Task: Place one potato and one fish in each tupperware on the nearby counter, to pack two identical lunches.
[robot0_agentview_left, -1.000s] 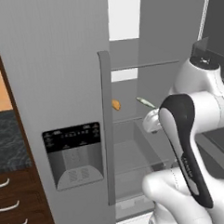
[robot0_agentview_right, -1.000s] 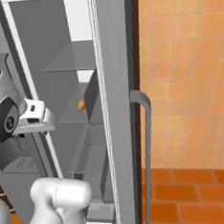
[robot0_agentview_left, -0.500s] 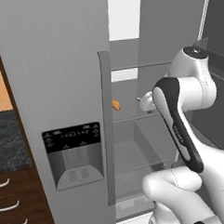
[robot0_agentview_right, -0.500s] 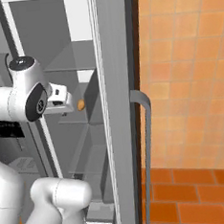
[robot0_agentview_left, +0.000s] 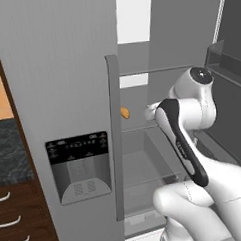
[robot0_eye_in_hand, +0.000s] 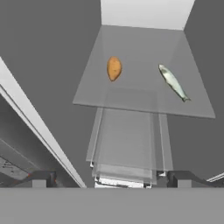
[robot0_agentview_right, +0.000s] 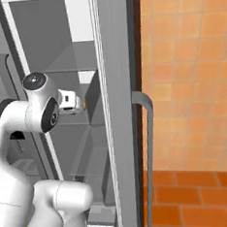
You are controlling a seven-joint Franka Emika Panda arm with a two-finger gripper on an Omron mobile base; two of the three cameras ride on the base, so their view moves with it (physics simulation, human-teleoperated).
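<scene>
Now, reaching into the fridge.
The gripper [robot0_eye_in_hand: 109, 186] is wide open and empty; 1 potato [robot0_eye_in_hand: 114, 68] lies far ahead, slightly left, long axis pointing away.

A home kitchen was shown. A tall grey fridge [robot0_agentview_left: 66, 95] with a dispenser panel [robot0_agentview_left: 80, 167] on its closed door was seen standing open, a potato [robot0_eye_in_hand: 114, 68] and a fish [robot0_eye_in_hand: 173, 82] lying on a glass shelf [robot0_eye_in_hand: 131, 52] inside it. Left of the fridge, a dark marbled counter [robot0_agentview_left: 9, 153] over brown drawers [robot0_agentview_left: 15, 218] was visible; right of it, an orange tiled wall [robot0_agentview_right: 189, 70].
</scene>
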